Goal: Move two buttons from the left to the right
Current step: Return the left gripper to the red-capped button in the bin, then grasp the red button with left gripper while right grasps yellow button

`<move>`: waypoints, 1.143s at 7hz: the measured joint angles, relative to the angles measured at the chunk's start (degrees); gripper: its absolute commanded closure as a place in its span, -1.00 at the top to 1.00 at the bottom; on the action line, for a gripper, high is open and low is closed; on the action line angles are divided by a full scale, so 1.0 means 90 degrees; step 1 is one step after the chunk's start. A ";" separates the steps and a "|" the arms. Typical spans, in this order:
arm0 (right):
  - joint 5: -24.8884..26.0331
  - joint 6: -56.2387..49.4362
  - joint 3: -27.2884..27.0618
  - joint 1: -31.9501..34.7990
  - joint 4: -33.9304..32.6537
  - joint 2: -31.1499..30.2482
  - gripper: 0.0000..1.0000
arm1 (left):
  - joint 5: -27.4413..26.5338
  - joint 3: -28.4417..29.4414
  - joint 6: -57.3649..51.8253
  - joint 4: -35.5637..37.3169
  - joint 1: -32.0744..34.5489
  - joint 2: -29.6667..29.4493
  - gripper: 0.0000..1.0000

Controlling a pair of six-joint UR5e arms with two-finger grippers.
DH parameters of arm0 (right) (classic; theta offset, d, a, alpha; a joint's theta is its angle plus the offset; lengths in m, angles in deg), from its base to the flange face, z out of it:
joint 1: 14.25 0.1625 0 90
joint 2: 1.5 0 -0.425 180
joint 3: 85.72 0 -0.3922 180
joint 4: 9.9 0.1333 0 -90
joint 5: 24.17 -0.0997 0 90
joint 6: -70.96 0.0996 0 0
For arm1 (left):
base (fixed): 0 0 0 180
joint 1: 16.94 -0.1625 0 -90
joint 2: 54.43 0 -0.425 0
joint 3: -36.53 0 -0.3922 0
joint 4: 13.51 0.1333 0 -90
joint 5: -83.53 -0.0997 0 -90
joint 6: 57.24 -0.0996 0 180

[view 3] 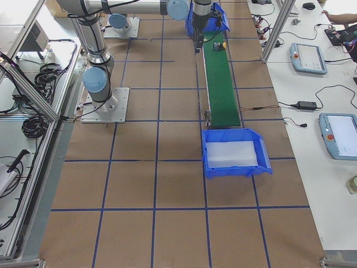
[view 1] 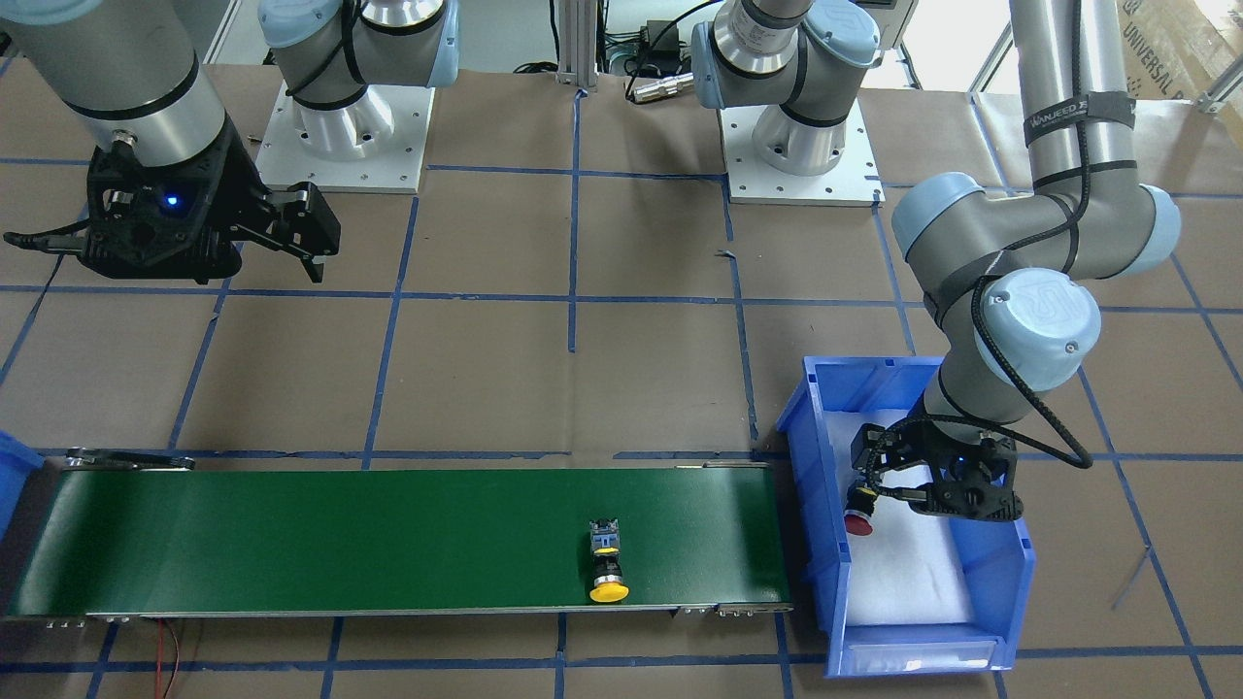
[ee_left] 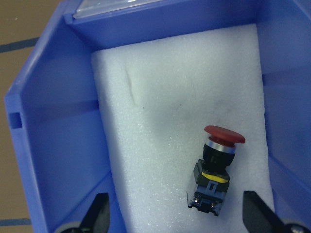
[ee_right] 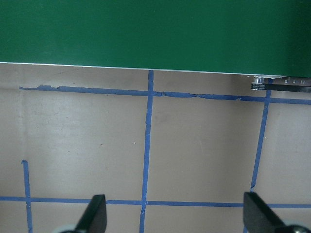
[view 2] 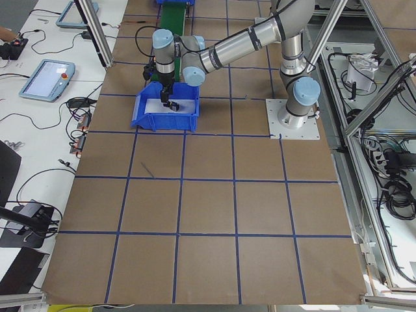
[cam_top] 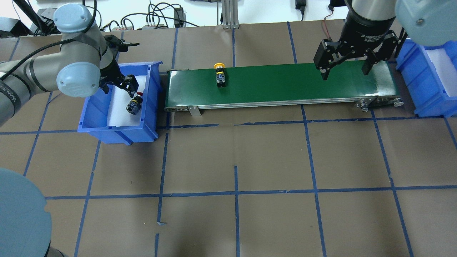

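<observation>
The red button [ee_left: 216,170] lies on its side on white foam inside the left blue bin [cam_top: 117,132], also seen as the red button [cam_top: 134,105] and red button [view 1: 858,513]. My left gripper [ee_left: 177,218] hangs open just over it, fingers on either side and not touching; it shows in the overhead as the left gripper [cam_top: 119,87]. The yellow button [cam_top: 219,74] lies on the green conveyor belt [cam_top: 285,82] near its left end, also seen as the yellow button [view 1: 608,568]. My right gripper [cam_top: 345,73] hovers open and empty over the bare table beside the belt.
A second blue bin [cam_top: 426,89] with white foam stands just past the belt's right end. Brown paper with blue tape lines [ee_right: 148,145] covers the table. Both arm bases [view 1: 801,146] sit at the robot's side of the table.
</observation>
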 measured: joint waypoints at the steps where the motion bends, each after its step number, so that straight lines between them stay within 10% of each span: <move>1: -0.0002 0.0000 -0.0041 0.0000 -0.0006 -0.0012 1.00 | 0.0083 -0.0071 -0.0031 0.0033 -0.0009 -0.0029 0.71; 8: -0.0113 0.0955 0.0000 0.0970 -0.1415 0.0761 1.00 | 0.0571 -0.0155 -0.0139 0.0091 -0.0044 -0.0114 0.68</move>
